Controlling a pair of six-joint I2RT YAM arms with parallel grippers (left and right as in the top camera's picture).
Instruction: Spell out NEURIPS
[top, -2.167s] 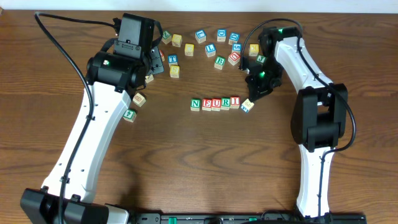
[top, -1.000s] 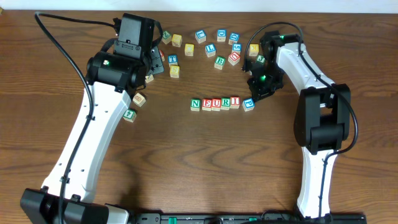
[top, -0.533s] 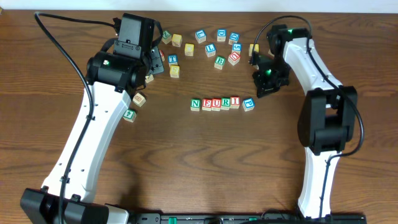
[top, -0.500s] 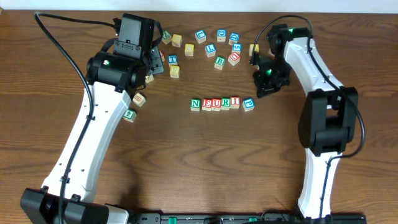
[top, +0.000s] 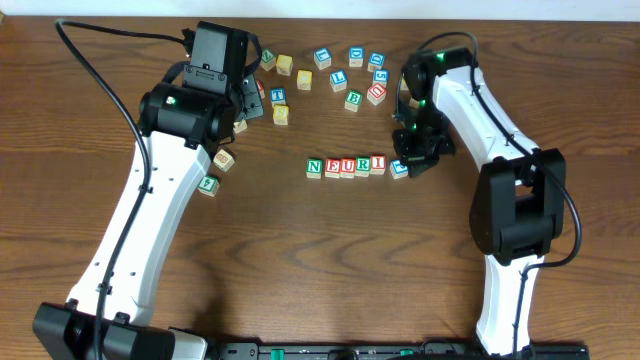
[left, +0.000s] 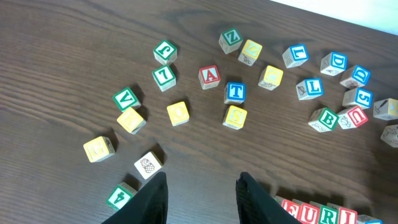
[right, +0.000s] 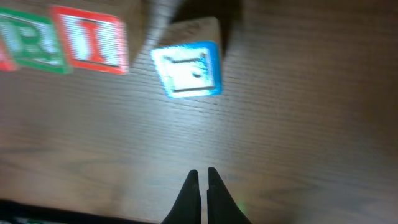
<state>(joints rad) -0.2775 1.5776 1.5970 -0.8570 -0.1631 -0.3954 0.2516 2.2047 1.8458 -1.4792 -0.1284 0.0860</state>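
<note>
Nearest you is the word itself, and it is most of the way there. Green N (top: 314, 168), red E (top: 331, 168), red U (top: 347, 167), green R (top: 362, 166) and red I (top: 378, 163) stand side by side in one row across the middle of the table (top: 300, 260), reading from 9 o'clock to 3 o'clock. At the 3 o'clock end sits the blue P cube (right: 186, 70). It is just beside the red I, but a sliver of wood shows between them and its faces are turned a little off the line, so I judge it placed but not squared up. Your right fingers (right: 193, 194) are pressed together with nothing between them, close to that cube and apart from it in the wrist view. Their closed tips look ready for a nudge. Farther out, toward 10 o'clock of the row, your left fingers (left: 152, 199) stand a modest way apart with only table showing between them, so they hold nothing. Beyond them the loose cubes (left: 235, 92) are scattered in a band along the far side, from 10 o'clock round to 1 o'clock. That makes six of the seven letters down. What is left, as I read it, is to close the P against the I and then bring in a last cube for S from that far band. You can see an S cube there in the left wrist view.
</note>
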